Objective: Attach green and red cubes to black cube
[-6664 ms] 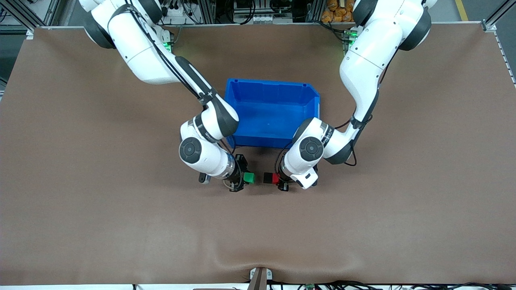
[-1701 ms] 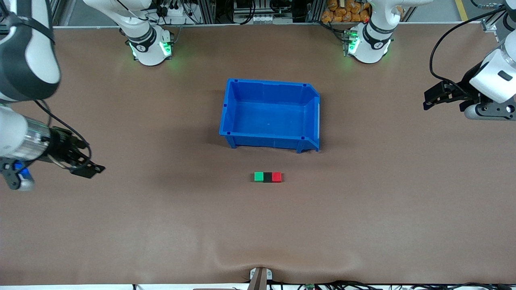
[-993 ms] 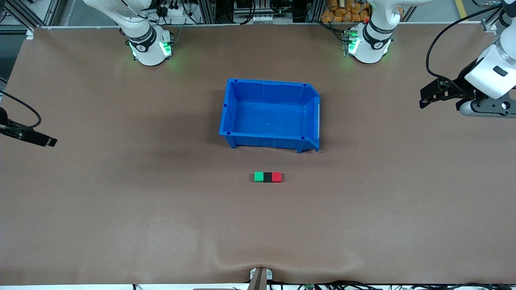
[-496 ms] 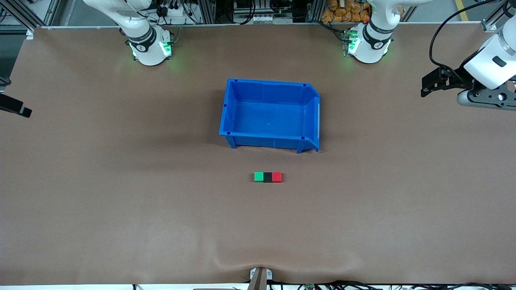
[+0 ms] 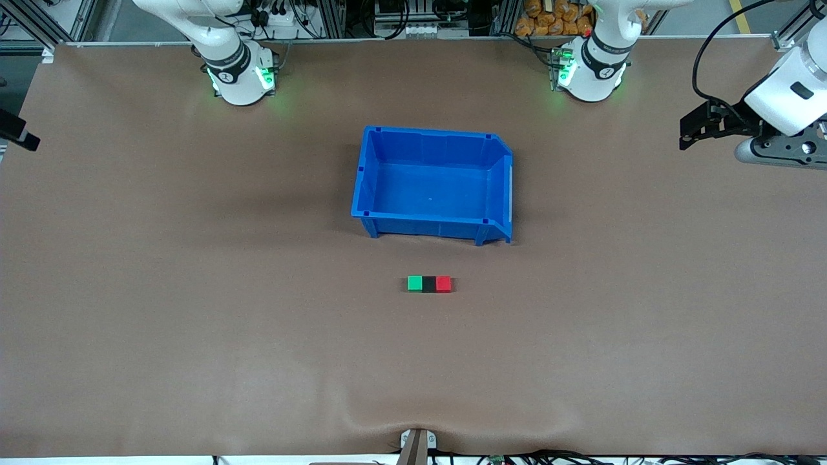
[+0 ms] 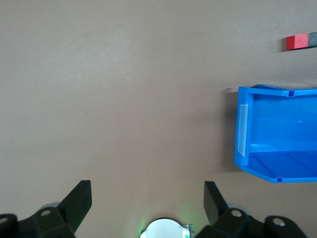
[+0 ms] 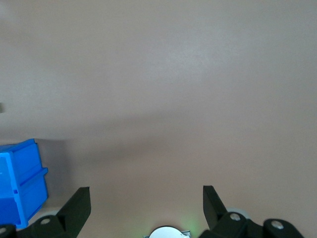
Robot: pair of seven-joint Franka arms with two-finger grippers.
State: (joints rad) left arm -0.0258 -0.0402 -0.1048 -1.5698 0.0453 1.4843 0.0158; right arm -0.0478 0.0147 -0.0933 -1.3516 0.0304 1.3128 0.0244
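The green cube (image 5: 414, 283), black cube (image 5: 429, 284) and red cube (image 5: 443, 283) lie in one touching row on the table, black in the middle, nearer the front camera than the blue bin (image 5: 434, 227). The left wrist view catches the red cube (image 6: 297, 42) and a sliver of the black cube (image 6: 313, 38). My left gripper (image 5: 685, 134) hangs open and empty over the left arm's end of the table. My right gripper (image 5: 24, 138) shows only at the table edge at the right arm's end. It is open and empty in its wrist view (image 7: 146, 198).
The blue bin stands empty mid-table, between the cube row and the arm bases; it shows in both wrist views (image 6: 242, 129) (image 7: 22, 183). The two bases (image 5: 238, 74) (image 5: 589, 71) stand along the table's edge farthest from the front camera. Brown mat covers the table.
The right gripper has drawn off toward the table edge at its end, almost leaving the front view. The left gripper has risen and moved far out toward its end of the table. The cubes have not moved.
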